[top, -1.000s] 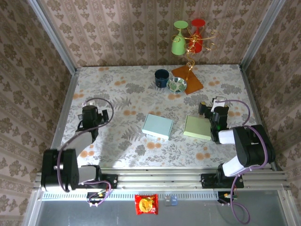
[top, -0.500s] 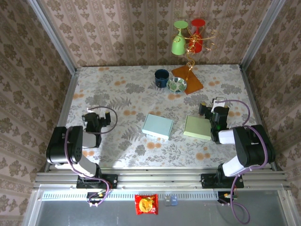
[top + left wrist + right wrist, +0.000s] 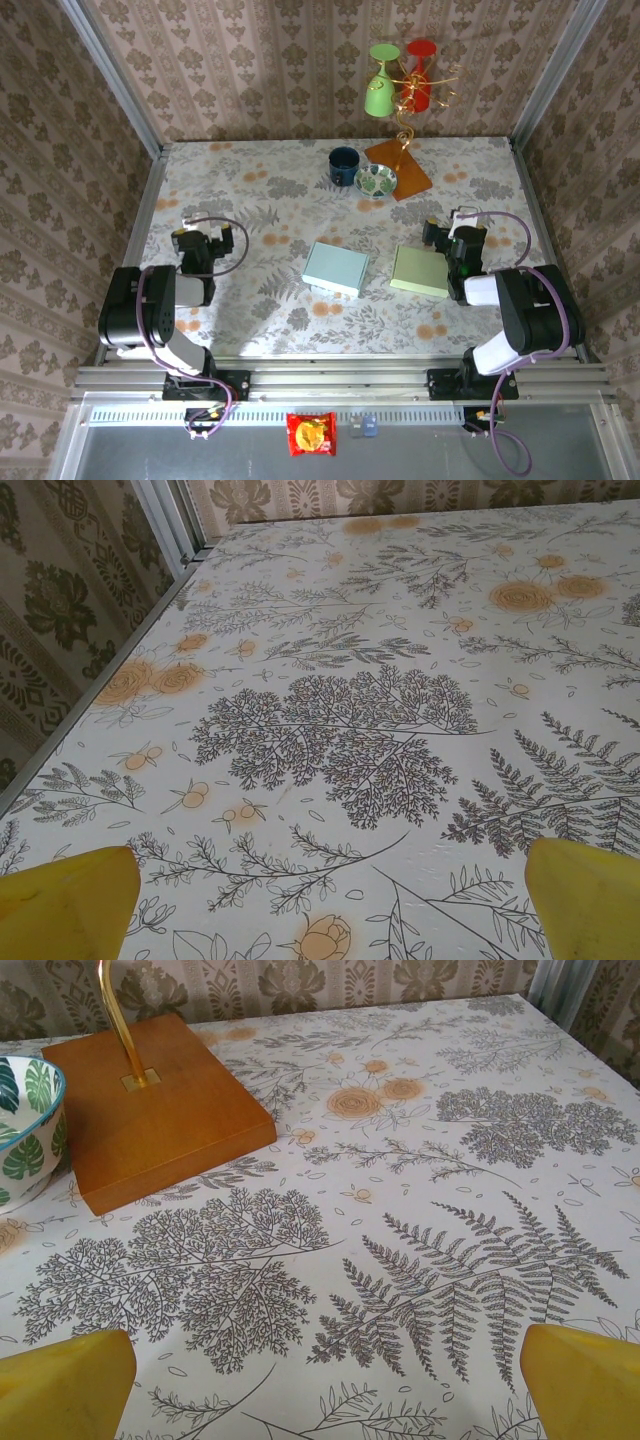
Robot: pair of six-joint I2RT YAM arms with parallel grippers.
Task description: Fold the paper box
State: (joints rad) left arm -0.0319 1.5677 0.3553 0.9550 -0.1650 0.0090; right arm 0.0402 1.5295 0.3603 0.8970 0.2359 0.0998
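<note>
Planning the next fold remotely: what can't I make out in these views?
- Blue box, top view: too small to tell whether flaps are tucked.
- Green box, top view: right edge hidden under the right arm.
- Leaf-pattern bowl, right wrist view: cut off by left edge.

I read the tablecloth [image 3: 330, 630] as matt, finely pebbled vinyl, printed. The stand base [image 3: 150, 1100] looked smooth satin wood; its rod [image 3: 115, 1010], polished brass-coloured metal. The bowl [image 3: 20, 1120] was glossy glazed ceramic. Both the left paper box [image 3: 335, 268] and right paper box [image 3: 420, 270] looked matt card. The fingertips [image 3: 65, 900] on the left gripper [image 3: 320, 910] were matt yellow plastic. The near frame rail [image 3: 340, 375] was brushed aluminium, the snack packet [image 3: 311, 433] shiny foil.
</note>
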